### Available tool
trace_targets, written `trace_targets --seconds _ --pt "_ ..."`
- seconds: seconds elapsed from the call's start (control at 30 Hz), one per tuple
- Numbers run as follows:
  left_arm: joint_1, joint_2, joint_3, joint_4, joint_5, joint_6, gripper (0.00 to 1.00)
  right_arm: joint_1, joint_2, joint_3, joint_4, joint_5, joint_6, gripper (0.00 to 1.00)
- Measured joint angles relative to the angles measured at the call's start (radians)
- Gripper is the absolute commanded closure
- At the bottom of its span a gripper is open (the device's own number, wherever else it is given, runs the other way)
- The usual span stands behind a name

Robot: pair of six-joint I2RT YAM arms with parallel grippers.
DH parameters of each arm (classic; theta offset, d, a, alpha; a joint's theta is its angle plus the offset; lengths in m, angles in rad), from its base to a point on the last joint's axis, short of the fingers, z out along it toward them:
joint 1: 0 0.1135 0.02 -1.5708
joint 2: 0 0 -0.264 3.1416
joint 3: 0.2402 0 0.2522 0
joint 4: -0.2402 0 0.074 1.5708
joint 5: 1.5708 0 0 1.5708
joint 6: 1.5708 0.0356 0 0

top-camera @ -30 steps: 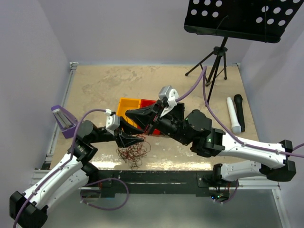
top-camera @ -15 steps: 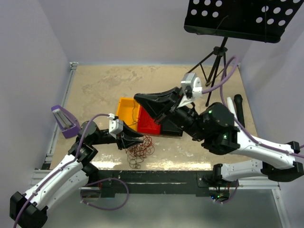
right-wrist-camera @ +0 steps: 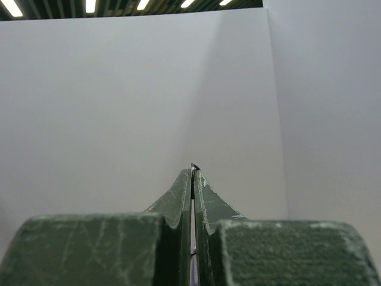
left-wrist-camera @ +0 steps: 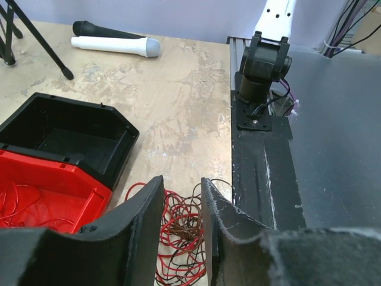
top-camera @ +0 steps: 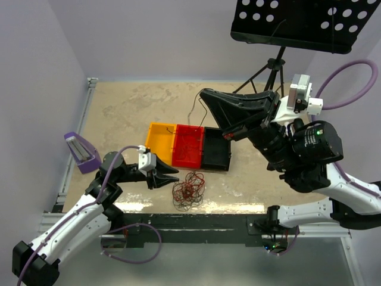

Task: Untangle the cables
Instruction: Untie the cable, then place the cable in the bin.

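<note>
Ahead of spread left gripper (left-wrist-camera: 181, 182) — cables (left-wrist-camera: 178, 235) heap, strand (top-camera: 191, 112) pinched by right gripper (top-camera: 203, 93)

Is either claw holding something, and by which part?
The right gripper pinches one hair-thin dark wire, partway along it; the open left gripper holds nothing.

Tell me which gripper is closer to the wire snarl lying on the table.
Left. The left gripper sits low beside the wire snarl, just to its left, open. The right gripper hangs high above the table, far from it, shut on a thin strand.
</note>
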Motion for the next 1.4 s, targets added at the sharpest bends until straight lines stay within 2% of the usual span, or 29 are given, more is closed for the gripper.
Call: trace_targets --seconds 0.1,0.17,0.3,0.7,0.93,1.4 --pt "0.000 -0.003 0.000 0.000 0.000 0.000 0.59 0.000 0.003 0.013 0.002 0.000 -0.010 1.00" --pt "0.000 -0.006 0.000 0.000 -0.001 -0.001 0.47 0.000 0.006 0.016 -0.002 0.002 -0.015 1.00" --pt "0.000 -0.013 0.000 -0.003 -0.021 0.001 0.41 0.000 0.017 0.016 -0.019 0.060 -0.026 1.00" --pt "0.000 -0.024 0.016 -0.039 -0.039 0.027 0.41 -0.028 0.022 -0.170 -0.058 0.363 -0.060 1.00" --pt "0.002 -0.031 0.040 -0.043 -0.039 0.037 0.41 -0.224 0.032 -0.298 -0.084 0.370 -0.013 1.00" --pt "0.002 -0.031 0.053 -0.069 -0.039 0.054 0.41 -0.412 0.038 -0.497 -0.024 0.332 0.047 1.00"
